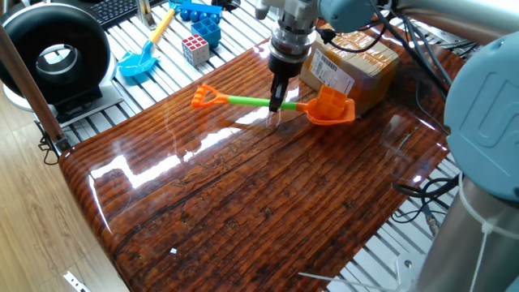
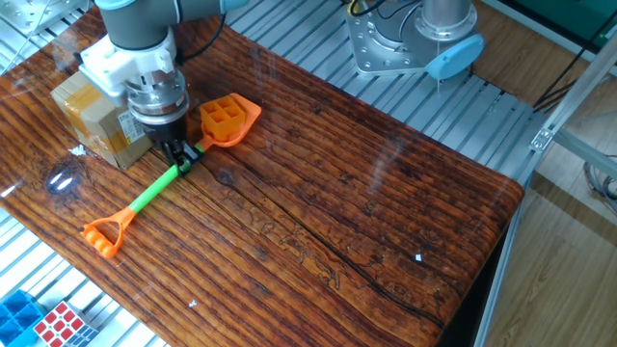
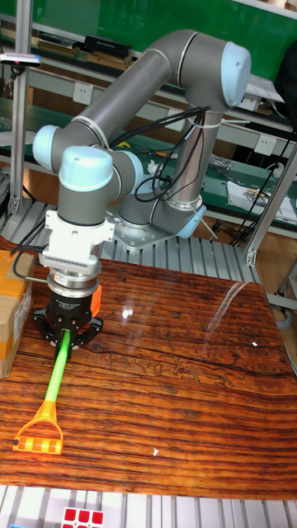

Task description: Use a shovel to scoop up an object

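My gripper [image 1: 276, 104] [image 2: 183, 158] [image 3: 66, 335] is shut on the green shaft of the shovel [image 1: 243, 100] [image 2: 154, 193] [image 3: 54, 375], close to the blade. The orange blade [image 1: 339, 116] [image 2: 243, 125] points past the cardboard box. The object, a small orange brick [image 1: 329, 98] [image 2: 223, 114], lies in the blade with its hollow grid facing up. The shovel's orange loop end [image 1: 203, 97] [image 2: 104, 235] [image 3: 39, 436] sticks out over the table on the opposite side. In the tall fixed view my wrist hides the blade and the brick.
A brown cardboard box [image 1: 357, 63] [image 2: 89, 114] [image 3: 10, 307] stands right behind the blade. Off the wooden tabletop [image 1: 243, 195], on the metal slats, lie a blue shovel [image 1: 138, 62], a puzzle cube [image 1: 195, 49] [image 2: 62, 324] and blue bricks [image 1: 203, 29].
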`<action>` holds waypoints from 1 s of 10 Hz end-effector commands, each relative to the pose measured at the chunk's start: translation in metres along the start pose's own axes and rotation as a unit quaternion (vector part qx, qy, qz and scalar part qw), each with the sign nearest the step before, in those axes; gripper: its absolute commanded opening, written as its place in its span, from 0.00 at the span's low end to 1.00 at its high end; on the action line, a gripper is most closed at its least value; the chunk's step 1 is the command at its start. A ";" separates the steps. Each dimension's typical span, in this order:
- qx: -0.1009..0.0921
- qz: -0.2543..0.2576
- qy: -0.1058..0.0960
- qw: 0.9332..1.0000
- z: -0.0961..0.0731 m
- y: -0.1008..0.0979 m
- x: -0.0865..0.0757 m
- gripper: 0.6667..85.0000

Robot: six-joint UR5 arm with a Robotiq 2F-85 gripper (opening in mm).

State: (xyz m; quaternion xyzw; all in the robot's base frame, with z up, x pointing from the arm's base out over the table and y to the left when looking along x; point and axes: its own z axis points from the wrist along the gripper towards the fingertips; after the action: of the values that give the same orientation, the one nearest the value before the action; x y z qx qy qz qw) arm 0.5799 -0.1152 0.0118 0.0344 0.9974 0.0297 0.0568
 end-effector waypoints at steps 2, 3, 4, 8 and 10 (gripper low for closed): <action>-0.030 -0.011 0.023 0.999 0.005 0.004 0.017 0.31; -0.029 -0.018 0.032 0.999 0.004 0.004 0.022 0.43; -0.032 -0.018 0.035 0.999 0.004 0.005 0.024 0.49; -0.019 -0.036 0.049 0.998 0.000 0.002 0.031 0.67; 0.000 -0.047 0.059 0.997 -0.006 -0.006 0.036 0.69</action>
State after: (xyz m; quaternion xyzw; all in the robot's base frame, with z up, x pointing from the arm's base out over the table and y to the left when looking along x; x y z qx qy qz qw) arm 0.5490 -0.1148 0.0078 -0.0058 0.9992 0.0395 0.0087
